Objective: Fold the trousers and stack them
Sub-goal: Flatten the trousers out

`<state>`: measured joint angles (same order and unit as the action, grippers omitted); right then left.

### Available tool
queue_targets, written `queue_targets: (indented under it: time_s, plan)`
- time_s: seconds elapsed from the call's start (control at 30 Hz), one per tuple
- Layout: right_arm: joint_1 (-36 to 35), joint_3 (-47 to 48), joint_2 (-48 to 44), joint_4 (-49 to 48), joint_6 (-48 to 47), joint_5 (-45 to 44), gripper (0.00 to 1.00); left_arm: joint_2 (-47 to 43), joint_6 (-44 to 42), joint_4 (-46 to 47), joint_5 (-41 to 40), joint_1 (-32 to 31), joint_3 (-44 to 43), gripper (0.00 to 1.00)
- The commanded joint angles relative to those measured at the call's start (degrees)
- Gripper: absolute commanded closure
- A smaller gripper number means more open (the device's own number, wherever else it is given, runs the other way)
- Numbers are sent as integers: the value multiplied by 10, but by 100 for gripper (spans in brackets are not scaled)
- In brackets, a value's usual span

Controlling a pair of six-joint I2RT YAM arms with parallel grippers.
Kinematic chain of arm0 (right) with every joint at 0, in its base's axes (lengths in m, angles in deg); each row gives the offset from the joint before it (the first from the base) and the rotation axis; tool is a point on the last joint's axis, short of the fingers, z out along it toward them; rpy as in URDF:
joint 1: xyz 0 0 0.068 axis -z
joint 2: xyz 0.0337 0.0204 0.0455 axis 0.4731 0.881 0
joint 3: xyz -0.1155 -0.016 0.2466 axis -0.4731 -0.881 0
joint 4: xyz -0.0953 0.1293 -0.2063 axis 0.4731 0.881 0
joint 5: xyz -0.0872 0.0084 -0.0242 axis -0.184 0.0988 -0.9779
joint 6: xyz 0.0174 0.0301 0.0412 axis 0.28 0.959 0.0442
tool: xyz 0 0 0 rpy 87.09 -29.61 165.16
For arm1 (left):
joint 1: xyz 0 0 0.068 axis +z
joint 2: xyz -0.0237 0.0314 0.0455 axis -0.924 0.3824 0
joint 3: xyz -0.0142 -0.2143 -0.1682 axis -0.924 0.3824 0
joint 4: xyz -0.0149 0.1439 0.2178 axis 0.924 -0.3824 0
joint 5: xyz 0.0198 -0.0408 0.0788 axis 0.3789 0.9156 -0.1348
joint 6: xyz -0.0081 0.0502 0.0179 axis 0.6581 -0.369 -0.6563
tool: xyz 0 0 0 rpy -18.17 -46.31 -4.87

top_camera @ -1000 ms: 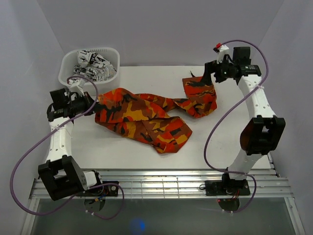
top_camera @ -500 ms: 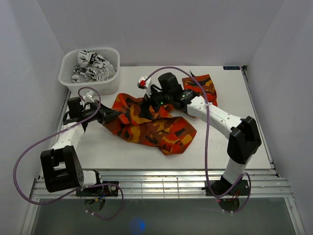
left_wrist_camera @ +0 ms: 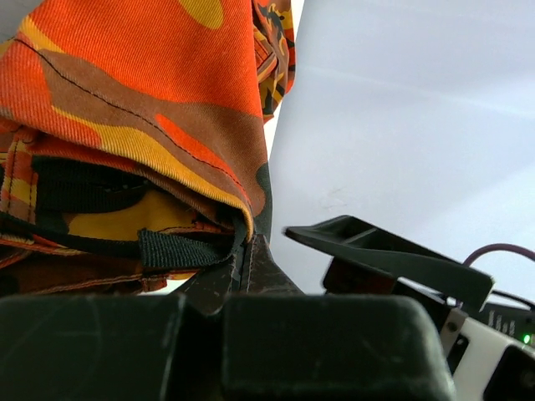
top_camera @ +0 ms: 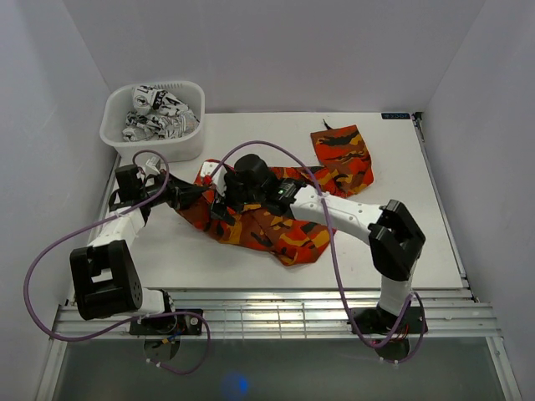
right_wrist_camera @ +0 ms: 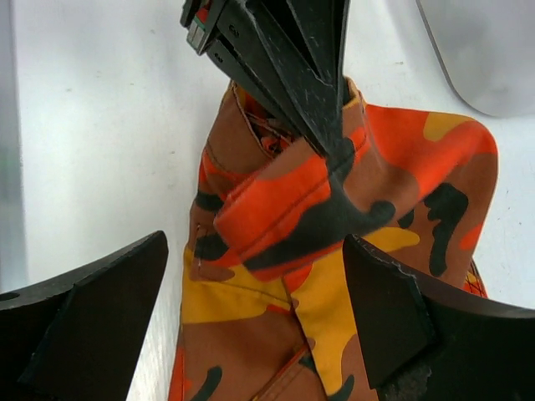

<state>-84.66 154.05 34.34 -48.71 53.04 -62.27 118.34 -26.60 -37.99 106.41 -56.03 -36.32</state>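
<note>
The orange camouflage trousers (top_camera: 288, 227) lie crumpled across the middle of the table, with one leg reaching to the back right (top_camera: 343, 154). My left gripper (top_camera: 191, 195) is shut on their left edge; the left wrist view shows its jaws pinched on the fabric (left_wrist_camera: 242, 251). My right gripper (top_camera: 220, 206) is open and hovers just above the trousers, close to the left gripper. In the right wrist view its fingertips (right_wrist_camera: 393, 317) straddle the cloth (right_wrist_camera: 276, 292), and the left gripper (right_wrist_camera: 288, 67) clamps the waistband just beyond.
A white basket (top_camera: 114, 134) holding black-and-white clothes (top_camera: 159, 113) stands at the back left, just behind the left arm. The right arm stretches across the table from the right. White walls enclose the table at the left, back and right.
My right arm has swung from the back right across to the left, over the trousers and up to the left gripper. The left gripper has kept its hold and the cloth has bunched slightly.
</note>
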Motion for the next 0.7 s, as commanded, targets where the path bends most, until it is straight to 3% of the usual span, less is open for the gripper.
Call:
queue_targets:
  time_s: [0.0, 0.07, 0.1, 0.17, 0.2, 0.23, 0.27, 0.3, 0.43, 0.47, 0.57, 0.67]
  plan:
    - [-22, 47, 47, -55, -22, -108, 10, -26, 17, 11, 24, -3, 8, 100]
    - [-22, 74, 80, -46, -26, -135, 9, -33, 17, 9, 24, -3, 10, 100]
    - [-22, 95, 89, -28, -26, -141, 0, -39, 18, 9, 21, -3, 12, 100]
    - [-22, 100, 100, -30, -36, -176, 24, -42, 16, 7, 21, -2, 12, 100]
    - [-20, 97, 99, -31, -36, -184, 43, -46, 15, 6, 21, -3, 11, 100]
    - [-18, 93, 99, -32, -36, -189, 54, -48, 1, -5, 19, -3, 8, 100]
    - [-13, 86, 85, -34, -36, -202, 68, -50, -15, -18, 17, -1, 3, 93]
    - [-11, 80, 78, -38, -35, -205, 91, -56, -34, -31, 13, 4, -12, 72]
    - [14, 36, 24, -36, -31, -195, 92, -69, -184, -132, -61, 24, -84, 33]
    - [20, 28, -1, -35, -27, -187, 92, -69, -276, -156, -82, 24, -102, 30]
    - [55, 20, -38, -10, -8, -161, 92, -70, -418, -206, -172, 25, -140, 25]
    - [90, 16, -74, 23, 11, -139, 92, -60, -521, -221, -194, 25, -135, 22]
